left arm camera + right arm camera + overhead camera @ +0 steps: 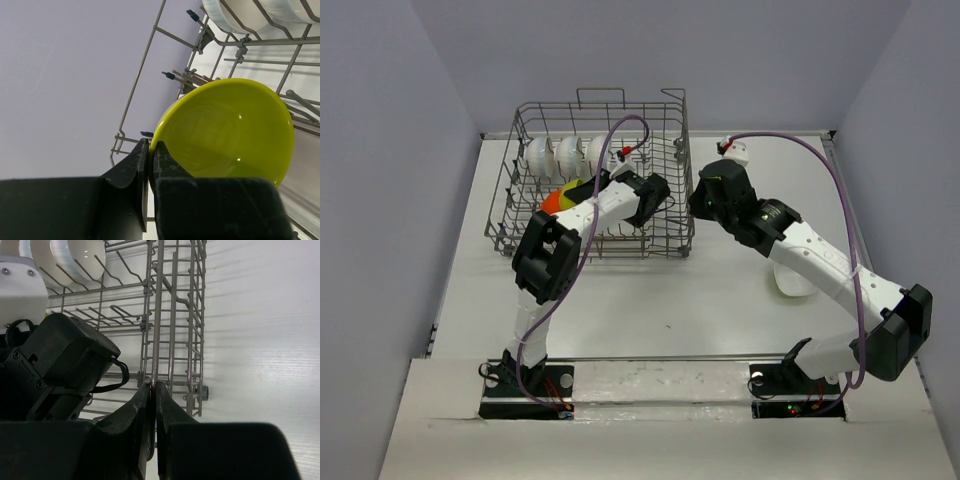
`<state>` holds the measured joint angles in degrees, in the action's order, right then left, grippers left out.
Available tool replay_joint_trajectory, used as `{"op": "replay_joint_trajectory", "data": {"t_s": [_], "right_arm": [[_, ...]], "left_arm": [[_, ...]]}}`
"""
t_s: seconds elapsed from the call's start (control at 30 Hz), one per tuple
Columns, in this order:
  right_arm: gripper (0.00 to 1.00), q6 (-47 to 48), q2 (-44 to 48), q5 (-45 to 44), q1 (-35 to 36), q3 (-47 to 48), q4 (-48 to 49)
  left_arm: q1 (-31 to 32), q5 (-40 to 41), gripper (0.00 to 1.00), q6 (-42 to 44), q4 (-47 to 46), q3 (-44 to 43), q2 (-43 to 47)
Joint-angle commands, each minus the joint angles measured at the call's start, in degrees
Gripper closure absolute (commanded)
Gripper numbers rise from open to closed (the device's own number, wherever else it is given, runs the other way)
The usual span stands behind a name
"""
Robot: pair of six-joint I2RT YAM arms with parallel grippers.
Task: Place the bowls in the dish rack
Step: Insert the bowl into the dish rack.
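The left gripper [151,148] has its fingers pressed nearly together, pinching the rim of a yellow-green bowl [227,130]. In the left wrist view the pinch is at the bowl's lower left edge. The bowl stands on edge, its hollow facing the camera, and fills the centre and right of that frame. It is inside the rack [141,60], whose wires run behind and above it.

In the overhead view this bowl shows as a yellow sliver in the left middle of the rack. An orange patch [551,202] touches its lower left side; whether that is a separate bowl cannot be told.

Three white bowls [568,153] stand on edge in a row along the upper left of the rack, between the tines, apart from the held bowl.

The right gripper [154,386] is closed tight on the top rail of the rack's right wall, seen at the centre of the right wrist view. The left arm's black wrist fills the left of that frame, inside the rack.

The rack sits on the table [720,300], in the upper centre of the overhead view. A loose bowl [794,284], white, lies on the table at the right, partly hidden under the right arm.
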<state>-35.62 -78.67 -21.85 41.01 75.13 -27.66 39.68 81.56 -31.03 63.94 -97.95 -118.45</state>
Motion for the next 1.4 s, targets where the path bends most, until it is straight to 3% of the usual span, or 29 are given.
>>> {"op": "replay_joint_trajectory", "data": {"t_s": [0.0, 0.6, 0.97, 1.37], "right_arm": [[0.94, 0.3, 0.4, 1.8, 0.9, -1.7, 1.9], [0.93, 0.4, 2.0, 1.6, 0.9, -2.9, 2.6], [0.93, 0.5, 2.4, 1.5, 0.9, -3.4, 2.6], [0.93, 0.7, 2.9, 1.2, 0.9, -3.8, 2.5]], "left_arm": [[0.0, 5.4, 1.0, 1.0, 0.8, -0.2, 1.1], [-0.3, 6.6, 1.0, 2.9, 0.8, 1.1, -1.3], [-0.3, 6.7, 0.83, 2.5, 0.8, 0.9, -2.6], [-0.2, 6.2, 0.81, 2.4, 0.7, 0.3, -4.5]]}}
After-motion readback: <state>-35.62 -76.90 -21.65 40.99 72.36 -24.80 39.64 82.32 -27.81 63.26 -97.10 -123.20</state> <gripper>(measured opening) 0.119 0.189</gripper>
